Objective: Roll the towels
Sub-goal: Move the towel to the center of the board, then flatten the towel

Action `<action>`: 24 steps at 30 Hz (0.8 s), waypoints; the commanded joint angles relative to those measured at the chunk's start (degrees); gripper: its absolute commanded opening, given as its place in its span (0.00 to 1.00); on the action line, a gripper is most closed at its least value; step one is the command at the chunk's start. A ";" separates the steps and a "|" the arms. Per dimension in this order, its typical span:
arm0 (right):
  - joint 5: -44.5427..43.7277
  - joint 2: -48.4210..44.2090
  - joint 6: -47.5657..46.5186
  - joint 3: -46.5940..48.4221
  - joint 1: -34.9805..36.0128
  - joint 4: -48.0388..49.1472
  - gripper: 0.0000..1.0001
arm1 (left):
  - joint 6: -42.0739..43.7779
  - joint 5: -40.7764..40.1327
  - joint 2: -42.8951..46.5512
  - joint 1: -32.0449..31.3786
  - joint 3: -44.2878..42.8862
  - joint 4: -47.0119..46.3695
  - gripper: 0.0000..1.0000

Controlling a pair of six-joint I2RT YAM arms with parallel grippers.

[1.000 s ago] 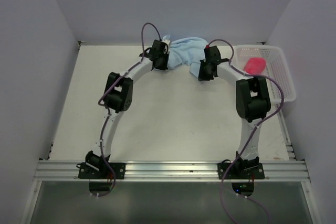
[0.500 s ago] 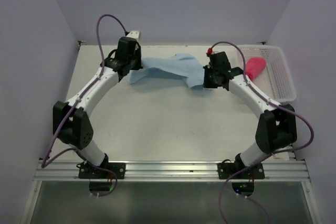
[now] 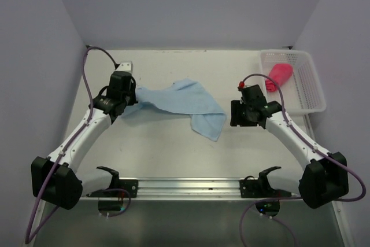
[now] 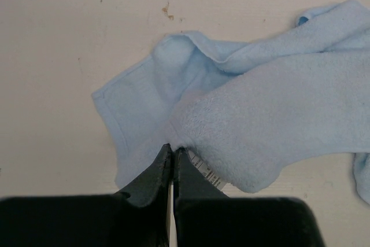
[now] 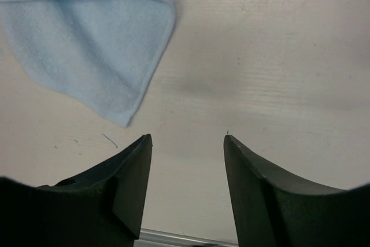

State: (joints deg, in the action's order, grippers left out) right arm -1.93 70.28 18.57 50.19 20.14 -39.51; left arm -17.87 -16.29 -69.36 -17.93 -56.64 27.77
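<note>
The light blue towel (image 3: 179, 101) lies spread and rumpled across the middle of the table, its right corner hanging toward the front. My left gripper (image 4: 172, 147) is shut on the towel's left edge (image 4: 254, 125), beside its white label. My right gripper (image 5: 188, 138) stands open just right of the towel's right corner (image 5: 98, 56), with only bare table between its fingers. In the top view the left gripper (image 3: 124, 103) and right gripper (image 3: 233, 114) sit at either end of the towel. The red-pink towel (image 3: 279, 73) lies bunched in the white basket.
The white mesh basket (image 3: 306, 88) stands at the back right corner of the table. Grey walls close in the left, back and right sides. The metal rail (image 3: 191, 188) with both arm bases runs along the near edge.
Both arms have pulled the blue towel forward from the back of the table and laid it out. The right gripper has let go of its corner and opened.
</note>
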 commanded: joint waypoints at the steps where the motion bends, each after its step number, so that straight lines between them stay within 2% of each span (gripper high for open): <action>1: 0.62 -3.57 2.79 1.04 -0.01 1.35 0.53 | 1.17 0.38 3.79 0.53 1.52 -2.54 0.00; 4: -1.23 -1.47 3.93 1.40 -0.01 3.90 0.48 | 1.78 1.52 4.94 0.53 3.37 -4.12 0.00; 8: 1.67 7.21 5.95 2.10 -0.01 7.68 0.35 | 2.57 1.70 5.55 0.53 5.75 -6.85 0.00; 9: 4.98 8.28 6.65 1.75 -0.01 8.56 0.35 | 2.66 1.62 5.12 0.53 5.84 -6.85 0.00; 17: 8.08 4.96 18.06 -8.35 1.91 14.98 0.42 | 2.49 3.81 4.94 0.53 7.25 -7.99 0.00; 24: 5.19 4.86 25.63 -13.02 8.68 19.03 0.43 | 2.58 3.73 6.25 0.53 7.25 -7.82 0.00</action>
State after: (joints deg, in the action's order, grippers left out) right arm 4.03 75.61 38.41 37.65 26.87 -24.77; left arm -16.62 -13.04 -64.90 -17.89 -49.58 23.42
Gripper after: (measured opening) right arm 0.427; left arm 0.016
